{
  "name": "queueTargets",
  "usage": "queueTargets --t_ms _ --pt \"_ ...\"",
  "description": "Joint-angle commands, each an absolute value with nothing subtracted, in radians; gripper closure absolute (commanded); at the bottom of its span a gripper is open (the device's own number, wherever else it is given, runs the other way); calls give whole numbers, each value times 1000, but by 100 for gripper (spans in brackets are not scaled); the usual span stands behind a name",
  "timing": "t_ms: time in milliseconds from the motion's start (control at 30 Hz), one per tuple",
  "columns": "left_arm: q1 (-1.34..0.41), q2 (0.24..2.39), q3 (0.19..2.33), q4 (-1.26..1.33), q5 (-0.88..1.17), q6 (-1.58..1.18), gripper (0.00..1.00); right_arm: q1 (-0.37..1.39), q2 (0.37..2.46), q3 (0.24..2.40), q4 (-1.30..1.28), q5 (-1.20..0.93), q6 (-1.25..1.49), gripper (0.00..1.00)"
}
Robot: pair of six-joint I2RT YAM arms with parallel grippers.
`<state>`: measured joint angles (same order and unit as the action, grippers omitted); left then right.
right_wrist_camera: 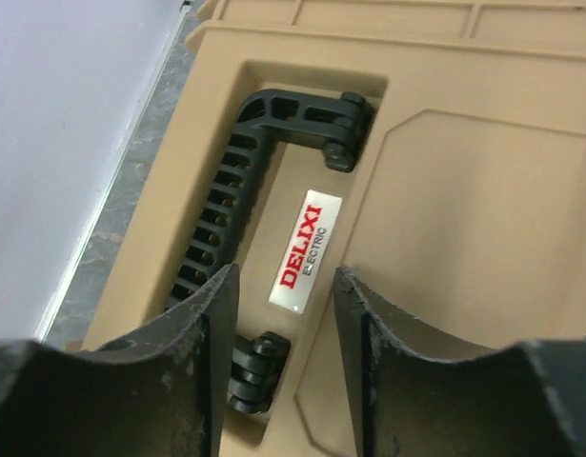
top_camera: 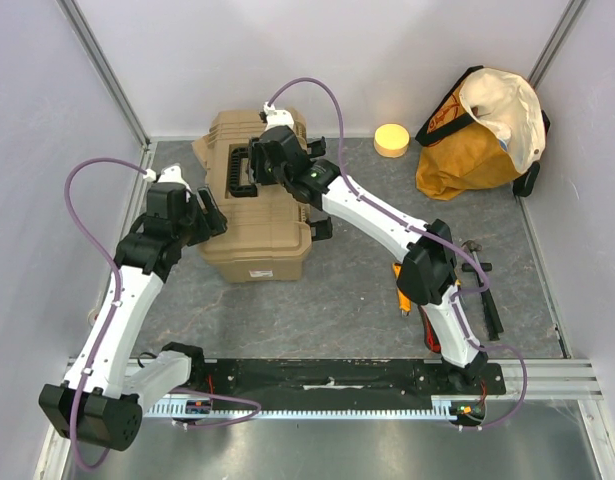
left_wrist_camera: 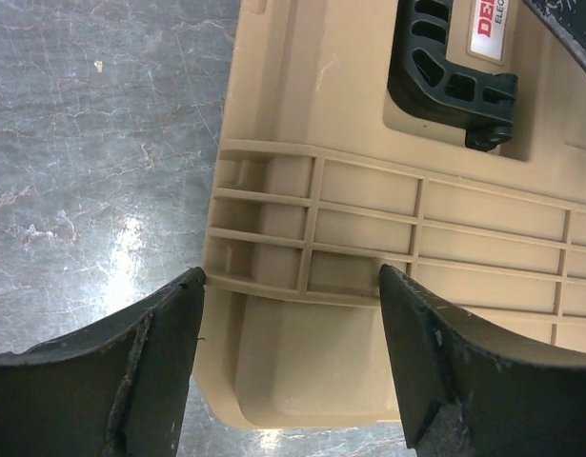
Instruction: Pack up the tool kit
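The tool kit (top_camera: 255,243) is a tan hard-plastic toolbox lying flat with its lid shut at the back left of the table. Its black handle (top_camera: 238,171) lies folded in the lid recess. My left gripper (top_camera: 213,214) is open at the box's left edge; in the left wrist view the box's ribbed corner (left_wrist_camera: 369,219) lies between the fingers of that gripper (left_wrist_camera: 293,286). My right gripper (top_camera: 266,160) is open and hovers over the lid. In the right wrist view that gripper (right_wrist_camera: 285,286) stands over the red-white label (right_wrist_camera: 305,249), beside the handle (right_wrist_camera: 221,214).
An orange-yellow cloth bag (top_camera: 482,125) slumps in the back right corner. A yellow round disc (top_camera: 391,139) lies by the back wall. An orange-handled tool (top_camera: 399,290) and black tools (top_camera: 490,300) lie near the right arm. A black latch (top_camera: 322,228) sticks out on the box's right side.
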<state>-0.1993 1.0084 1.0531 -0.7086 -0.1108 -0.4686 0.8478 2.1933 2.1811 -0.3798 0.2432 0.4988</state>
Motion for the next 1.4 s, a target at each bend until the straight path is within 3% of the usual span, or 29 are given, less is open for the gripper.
queueTargets --t_ms 0,167,367,567,800,1033,1167,1367 --pt "-219 1009 997 -690 121 -417 27 845 2152 2174 -521 287 361 54" --pt "-221 996 957 -690 189 -396 27 848 2149 2145 -551 353 276 55" --pt "-229 991 930 -693 255 -388 28 876 2198 2192 -626 478 174 39" --pt "-233 977 923 -712 259 -385 28 900 2223 2188 -666 610 120 34" --pt "-235 933 925 -735 255 -403 29 920 2113 1972 -683 695 153 59" --pt "-235 878 927 -752 259 -437 29 934 1953 1718 -678 710 232 72" --pt "-235 853 940 -759 241 -456 29 940 1892 1646 -661 703 267 71" --pt "-236 853 1070 -782 149 -488 27 924 1884 1825 -673 681 281 60"
